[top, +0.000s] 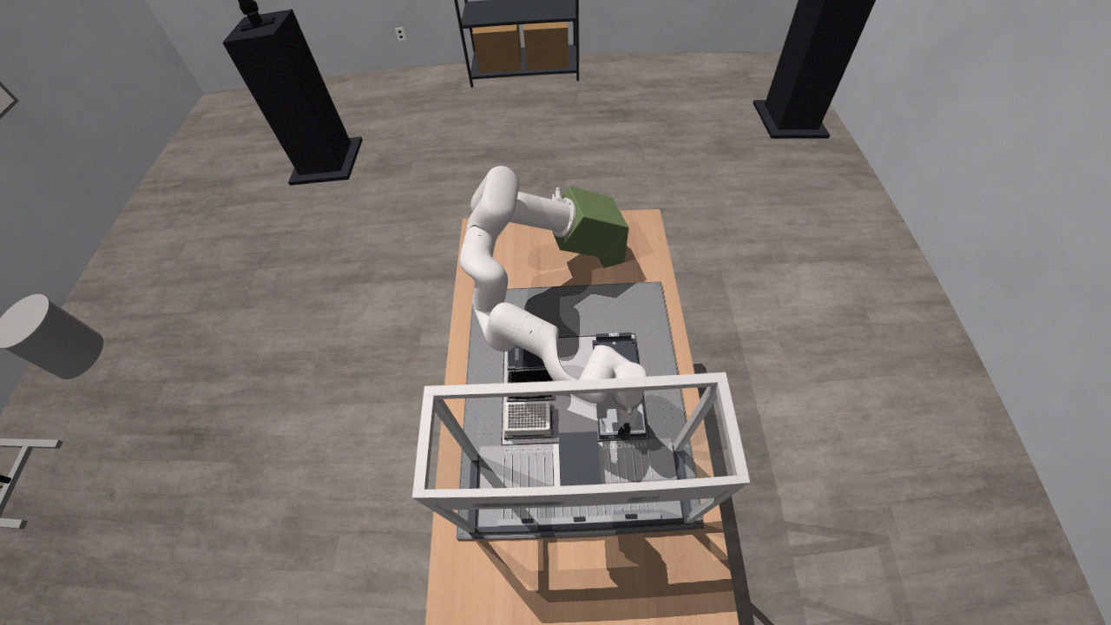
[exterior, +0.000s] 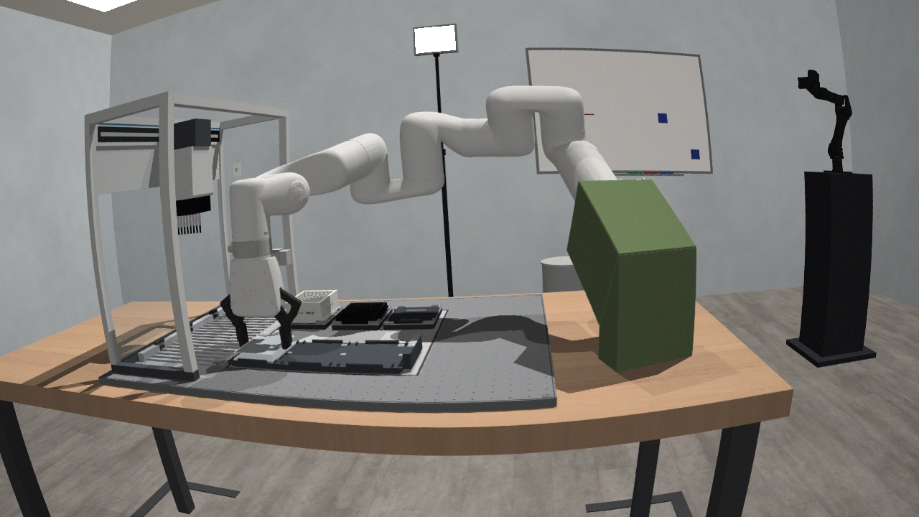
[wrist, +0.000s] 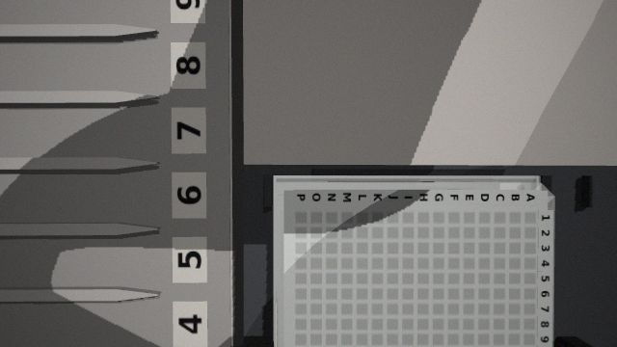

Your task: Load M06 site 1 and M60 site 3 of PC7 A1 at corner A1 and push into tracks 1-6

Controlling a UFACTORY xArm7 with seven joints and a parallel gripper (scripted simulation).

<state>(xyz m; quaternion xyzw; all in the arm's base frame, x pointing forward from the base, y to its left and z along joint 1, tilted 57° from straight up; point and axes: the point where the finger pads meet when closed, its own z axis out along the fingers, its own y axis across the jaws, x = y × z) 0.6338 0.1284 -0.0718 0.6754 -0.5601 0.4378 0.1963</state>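
Note:
The plate carrier PC7 (exterior: 334, 355) lies on the apron in front of the rails, its long side pointing at them. The pale 384-well plate M60 (wrist: 410, 262) lies level on the carrier's site nearest the rails, with its cut A1 corner (wrist: 545, 193) at the upper right of the wrist view. My gripper (exterior: 260, 334) stands upright over this plate, its fingers open on either side of it. The dark plate M06 (exterior: 361, 313) sits in the middle nest. The white deep-well block M09 (exterior: 314, 303) sits in the nest nearest the rails. The nest S1 (exterior: 414, 314) is empty.
The white instrument frame (top: 578, 435) stands over the rails, with a pipetting head (exterior: 192, 173) hanging inside it. Rail tips (wrist: 145, 164) and track numbers 4 to 9 (wrist: 189, 193) lie beside the carrier's end. The green base box (exterior: 632, 270) stands at the table's far end.

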